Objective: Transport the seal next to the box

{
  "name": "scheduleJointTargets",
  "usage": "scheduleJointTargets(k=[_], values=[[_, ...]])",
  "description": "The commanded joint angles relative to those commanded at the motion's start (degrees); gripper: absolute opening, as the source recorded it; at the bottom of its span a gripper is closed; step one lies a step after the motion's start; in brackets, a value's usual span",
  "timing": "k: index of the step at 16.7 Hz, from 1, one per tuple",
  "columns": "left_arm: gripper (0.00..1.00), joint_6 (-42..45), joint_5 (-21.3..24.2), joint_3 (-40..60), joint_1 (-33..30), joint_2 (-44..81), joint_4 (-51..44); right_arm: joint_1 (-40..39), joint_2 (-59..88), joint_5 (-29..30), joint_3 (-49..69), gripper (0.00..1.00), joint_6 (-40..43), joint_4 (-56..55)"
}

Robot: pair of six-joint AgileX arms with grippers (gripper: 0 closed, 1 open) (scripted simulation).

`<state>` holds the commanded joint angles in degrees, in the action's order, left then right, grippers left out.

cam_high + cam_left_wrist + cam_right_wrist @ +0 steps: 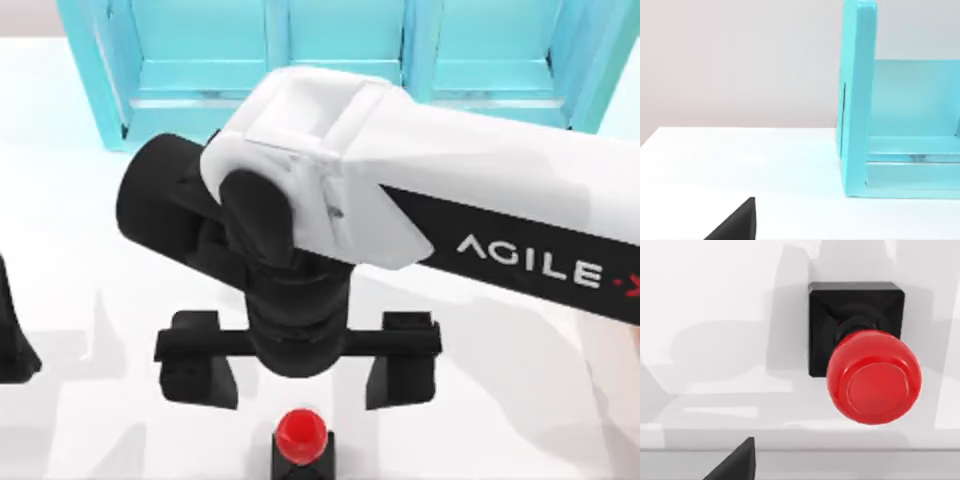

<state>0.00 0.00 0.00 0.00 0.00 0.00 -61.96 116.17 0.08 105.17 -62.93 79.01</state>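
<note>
The seal, a small stamp with a glossy red ball-shaped knob on a short black square base (300, 445), is seen standing upright on the white table (520, 410) at the near edge of the top view, close to the middle. In the right wrist view the knob (873, 376) is seen from above, joined to the base (820, 325) by a narrow black neck.

The right gripper (298, 372) is held above the table just behind the seal, fingers spread wide and released, nothing between them. The seal is not touched.

The left gripper (15, 340) is parked at the left edge; its finger state cannot be told. The large turquoise shelf cabinet (857, 100) is seen at the far side of the table.

Handling, as judged: small, light, rigid, not fragile. The knob is expected to be slippery, being round and glossy, so pads may slide off its curve. A better hold is judged to be on the flat sides of the base or at the neck under the knob. Top-heavy shape; tipping is likely if it is nudged off-centre.
</note>
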Motion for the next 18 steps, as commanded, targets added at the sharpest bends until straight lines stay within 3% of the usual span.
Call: scheduleJointTargets(k=[7, 18], values=[[1.00, 0.00, 0.00, 0.00, 0.00, 0.00, 0.00, 0.23, -0.01, 0.00, -0.96, 1.00, 0.18, -1.01], [1.00, 0.00, 0.00, 0.00, 0.00, 0.00, 0.00, -0.18, 3.23, 0.02, -18.17, 1.00, -0.23, -21.38]])
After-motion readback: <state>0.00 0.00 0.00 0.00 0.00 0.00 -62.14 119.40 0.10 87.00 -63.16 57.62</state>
